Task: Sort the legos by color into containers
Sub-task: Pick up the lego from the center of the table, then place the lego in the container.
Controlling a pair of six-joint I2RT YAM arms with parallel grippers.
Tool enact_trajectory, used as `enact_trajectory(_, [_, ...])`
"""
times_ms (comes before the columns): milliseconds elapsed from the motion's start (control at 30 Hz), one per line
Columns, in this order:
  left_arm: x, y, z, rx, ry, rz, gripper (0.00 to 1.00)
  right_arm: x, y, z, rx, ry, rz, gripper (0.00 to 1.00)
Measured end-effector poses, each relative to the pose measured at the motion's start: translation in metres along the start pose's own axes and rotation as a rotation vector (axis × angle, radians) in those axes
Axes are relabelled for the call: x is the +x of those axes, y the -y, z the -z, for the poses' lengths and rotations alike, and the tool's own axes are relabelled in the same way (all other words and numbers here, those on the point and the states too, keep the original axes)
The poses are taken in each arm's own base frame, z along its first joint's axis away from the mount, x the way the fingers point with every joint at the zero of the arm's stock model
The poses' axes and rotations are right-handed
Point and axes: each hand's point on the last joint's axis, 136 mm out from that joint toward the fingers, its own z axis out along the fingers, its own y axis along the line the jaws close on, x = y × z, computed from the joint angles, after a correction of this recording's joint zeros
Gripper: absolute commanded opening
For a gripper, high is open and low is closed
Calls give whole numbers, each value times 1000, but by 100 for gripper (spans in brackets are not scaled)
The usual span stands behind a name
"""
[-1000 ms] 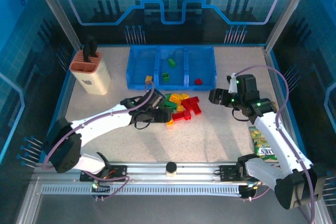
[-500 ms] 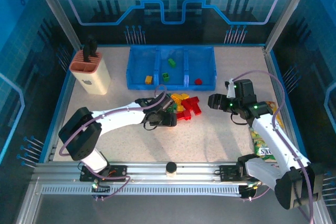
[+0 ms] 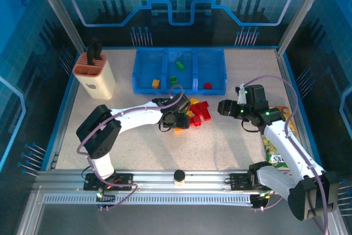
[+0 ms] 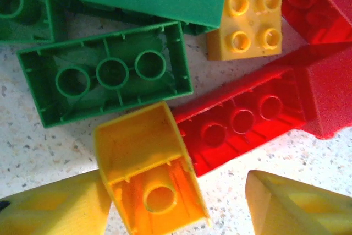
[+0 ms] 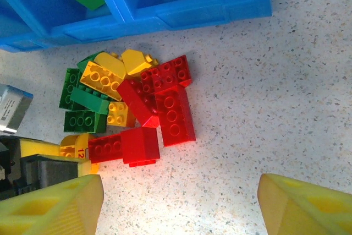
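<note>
Heaped near mid-bench (image 3: 220, 147): small studded plastic bricks in red, green and yellow (image 3: 193, 109), just in front of a low translucent-blue plastic tray of three adjoining bins (image 3: 146, 64). Already in that tray: one yellow brick (image 3: 155, 83) in the left bin, two green bricks (image 3: 173, 80) in the middle bin, one red brick (image 3: 207, 86) in the right bin.

Down at the pile's near-left edge: the left arm's yellow fingers (image 4: 49, 210). Stand partly open around an upside-down hollow orange-yellow brick (image 4: 148, 169). Touch it on one side only, with a clear gap on the other, so no closed grip. Against that brick: a long red brick (image 4: 242, 119); just beyond, an upside-down green brick (image 4: 110, 72).

Right of the pile, apart from it: the right arm's yellow fingers (image 5: 308, 205). Stand spread wide over bare speckled surface and hold nothing.

At the bench's far left: a beige holder with a terracotta top (image 3: 94, 78). At the right edge, beside the right arm: yellow-green snack packets (image 3: 275, 149).
</note>
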Motion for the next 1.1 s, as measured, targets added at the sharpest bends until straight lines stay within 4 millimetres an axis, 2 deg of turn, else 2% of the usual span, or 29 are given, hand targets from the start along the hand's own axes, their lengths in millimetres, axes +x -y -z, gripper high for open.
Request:
enact_trajectory(233, [-2,-13,1,-68,18,-19,31,3,1,0,1,-1,0,75])
enact_trajectory(400, [-5,-20,9,-96,43,-21,29,3,1,0,0,-1,-1,75])
enact_trajectory(533, [-12,-24,37,-73,99,-4,28,3,1,2,-3,6,-2,74])
enact_trajectory(633, [-32,-34,66,-37,174,43,28,2,0,3,-3,8,-1,74])
enact_trajectory(767, [-67,-68,96,-35,271,134,29,2,0,3,-4,9,-2,74])
enact_trajectory(933, [-113,-113,117,-66,344,235,28,8,-3,0,-21,-8,-7,74])
enact_trajectory(1100, [-168,-124,127,-69,402,250,28,15,-15,-2,-47,-29,16,73])
